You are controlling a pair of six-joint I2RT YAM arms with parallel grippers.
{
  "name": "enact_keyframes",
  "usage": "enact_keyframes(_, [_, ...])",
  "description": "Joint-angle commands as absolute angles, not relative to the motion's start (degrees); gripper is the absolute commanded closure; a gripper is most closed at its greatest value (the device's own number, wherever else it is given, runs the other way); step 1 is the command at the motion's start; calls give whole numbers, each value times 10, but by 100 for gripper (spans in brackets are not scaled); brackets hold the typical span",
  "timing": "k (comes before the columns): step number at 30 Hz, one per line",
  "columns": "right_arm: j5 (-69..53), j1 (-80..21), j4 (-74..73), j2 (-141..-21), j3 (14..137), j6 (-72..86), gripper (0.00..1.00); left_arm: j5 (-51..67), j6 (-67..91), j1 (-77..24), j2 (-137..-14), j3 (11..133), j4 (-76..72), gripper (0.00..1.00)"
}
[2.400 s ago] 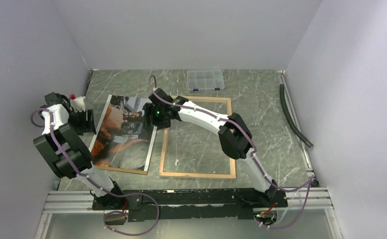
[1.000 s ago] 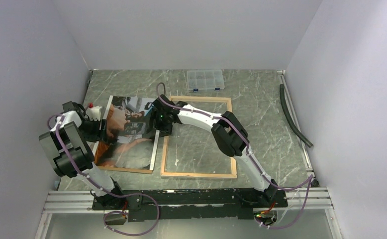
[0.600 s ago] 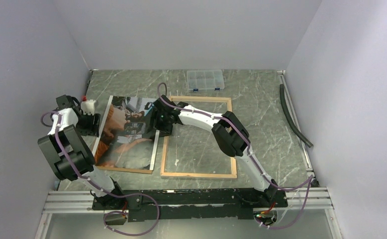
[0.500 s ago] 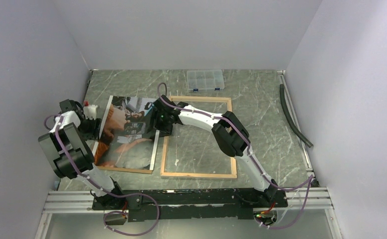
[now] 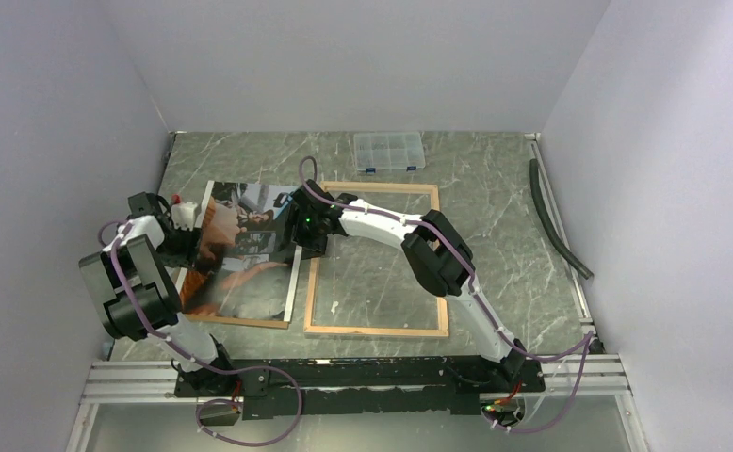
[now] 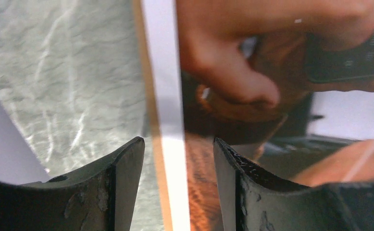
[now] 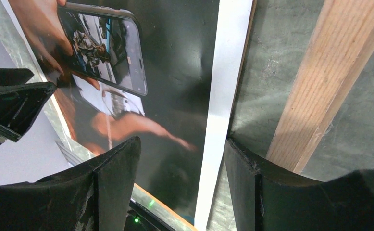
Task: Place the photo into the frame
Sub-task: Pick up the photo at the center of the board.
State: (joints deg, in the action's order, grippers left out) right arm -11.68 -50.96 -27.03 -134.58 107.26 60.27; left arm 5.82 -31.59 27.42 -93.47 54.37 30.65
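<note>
Both grippers released. Left gripper (image 6: 178,142) had edged inward, straddling the dark rectangular photo (image 5: 240,250) at its left border; right gripper (image 7: 182,142) straddled its right. Photo lay toward the worktop's (image 5: 495,188) left edge, beside the light-wood rectangular frame (image 5: 374,330); lift pending.

White border of photo (image 6: 271,72) between parted fingers of left hand (image 6: 178,144); marble table (image 6: 55,72) beside.

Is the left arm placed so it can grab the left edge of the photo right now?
Probably yes. The left end effector is open with the photo's white border lying between its fingers, and nothing blocks the gap. The brown board under that edge may get pinched along with it.
</note>
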Motion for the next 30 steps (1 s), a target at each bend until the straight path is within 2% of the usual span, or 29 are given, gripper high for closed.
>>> enact_keyframes(1, [-112, -509, -270, -1356, 1061, 602, 32, 106, -300, 251, -939, 520, 343, 40])
enact_keyframes(18, [-182, -510, -135, -1292, 1002, 612, 34, 130, -312, 250, -979, 522, 355, 43])
enact_keyframes(30, [-205, -513, -105, -1245, 988, 612, 37, 123, -318, 250, -975, 519, 354, 44])
